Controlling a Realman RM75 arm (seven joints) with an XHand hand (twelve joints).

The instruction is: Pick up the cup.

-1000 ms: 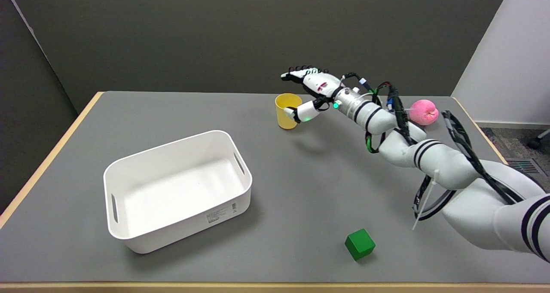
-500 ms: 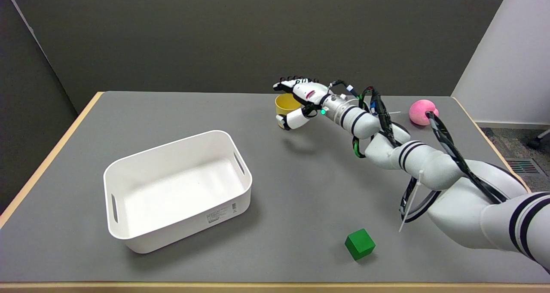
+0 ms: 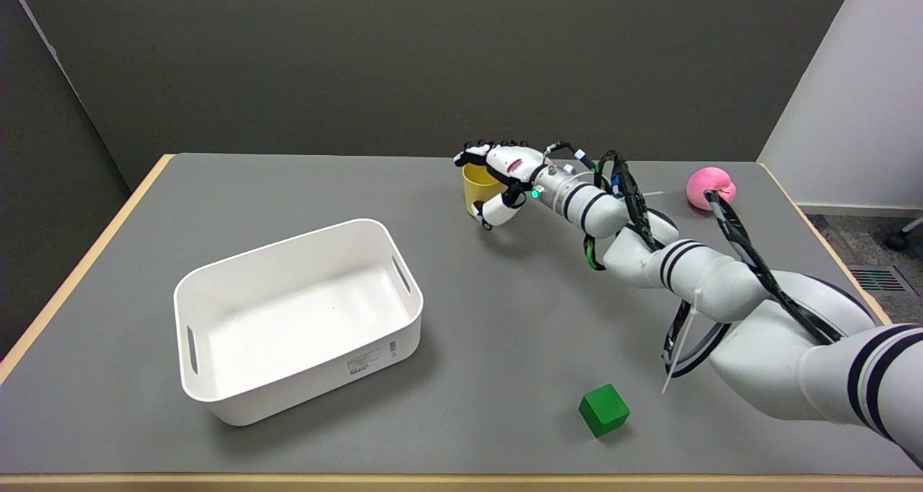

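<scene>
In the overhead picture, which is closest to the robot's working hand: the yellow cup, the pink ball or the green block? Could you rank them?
From the right hand, in the head view:
1. Yellow cup: right at the hand, fingers around it.
2. Pink ball: off to the picture's right, near the table's far edge.
3. Green block: near the table's front edge.

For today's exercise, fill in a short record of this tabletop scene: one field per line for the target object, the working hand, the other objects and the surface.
target: yellow cup, upright at the table's far side
robot hand: right robot hand wraps around the cup, fingers over its rim, thumb at its near side; firm grip cannot be confirmed
cup lifted: not visibly
container: white bin, left of centre, nothing visible inside
other objects: green cube near the front edge; pink ball far right
surface: grey table
</scene>
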